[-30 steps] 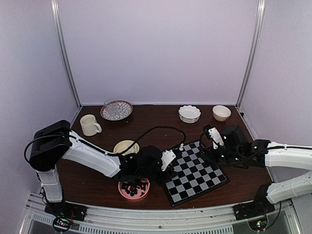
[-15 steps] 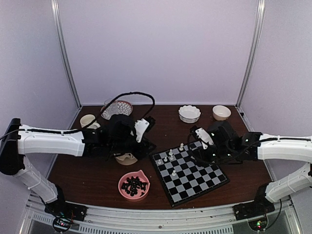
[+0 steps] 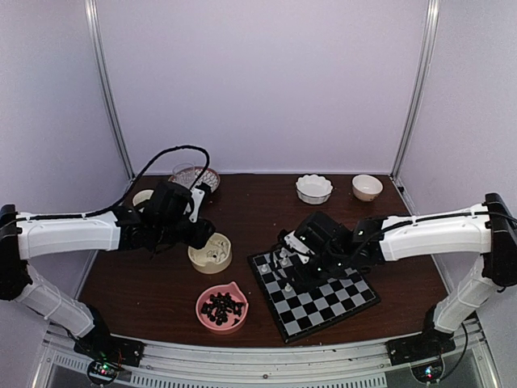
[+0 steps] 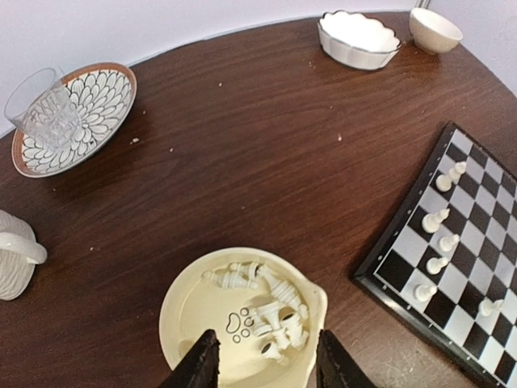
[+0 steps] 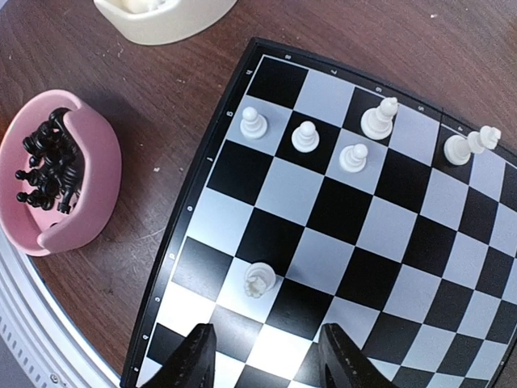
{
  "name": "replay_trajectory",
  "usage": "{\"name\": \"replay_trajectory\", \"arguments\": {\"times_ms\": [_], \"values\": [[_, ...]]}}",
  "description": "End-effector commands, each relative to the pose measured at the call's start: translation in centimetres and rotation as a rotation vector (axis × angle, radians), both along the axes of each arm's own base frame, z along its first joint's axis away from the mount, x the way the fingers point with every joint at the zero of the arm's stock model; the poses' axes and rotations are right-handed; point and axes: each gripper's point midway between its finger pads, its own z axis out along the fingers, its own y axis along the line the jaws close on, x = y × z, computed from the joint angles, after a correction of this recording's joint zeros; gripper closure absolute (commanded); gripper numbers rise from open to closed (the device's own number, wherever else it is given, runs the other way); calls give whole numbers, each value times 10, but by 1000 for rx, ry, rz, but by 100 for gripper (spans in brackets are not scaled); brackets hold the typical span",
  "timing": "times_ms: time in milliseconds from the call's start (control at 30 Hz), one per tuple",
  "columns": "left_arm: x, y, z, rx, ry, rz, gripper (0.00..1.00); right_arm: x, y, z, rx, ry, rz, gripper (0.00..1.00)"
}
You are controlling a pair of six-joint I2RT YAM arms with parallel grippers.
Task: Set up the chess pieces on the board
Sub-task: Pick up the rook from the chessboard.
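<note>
The left gripper [image 4: 266, 368] hangs with its two dark fingers spread and nothing between them, right over a cream bowl [image 4: 174, 311]. The bowl is smooth and round with one pinched lip, and it holds a loose heap of white pieces [image 4: 271, 315], small, glossy and turned like tiny balusters. Ahead of this gripper the dark wooden table [image 4: 242, 162] is bare and grainy, speckled with crumbs. Far ahead to the left a clear ribbed glass [image 4: 40, 109] sits on a leaf-patterned plate [image 4: 93, 105], and a ribbed mug [image 4: 12, 263] stands close on the left. A scalloped white bowl [image 4: 358, 36] and a plain small bowl [image 4: 435, 28] stand far ahead to the right. The right gripper [image 5: 266, 356] is also spread and empty. It hovers low over the near corner of the board [image 5: 339, 210], a flat sheet of black and pale checks with a thin dark border. Six white men stand on the board. One pawn-like piece [image 5: 258, 279] is just ahead of this gripper's left finger, and the rest form a ragged row farther ahead, leaving most squares free. Left of the gripper, apart from the border, a pink bowl [image 5: 93, 202] with thick soft-looking walls holds a tangle of black pieces [image 5: 48, 166], close to the table's railed edge.
</note>
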Motion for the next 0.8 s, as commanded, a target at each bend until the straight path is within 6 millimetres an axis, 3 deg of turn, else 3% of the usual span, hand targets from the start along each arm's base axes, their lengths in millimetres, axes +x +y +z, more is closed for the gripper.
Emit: {"name": "replay_trajectory", "arguments": {"times_ms": [0, 267, 767], "values": [[7, 12, 5, 8, -78, 37, 59, 0, 5, -7, -61, -5, 9, 54], [3, 23, 10, 12, -119, 47, 58, 3, 19, -21, -104, 15, 29, 57], [-1, 26, 13, 7, -121, 45, 58, 13, 21, -38, -170, -2, 10, 68]]}}
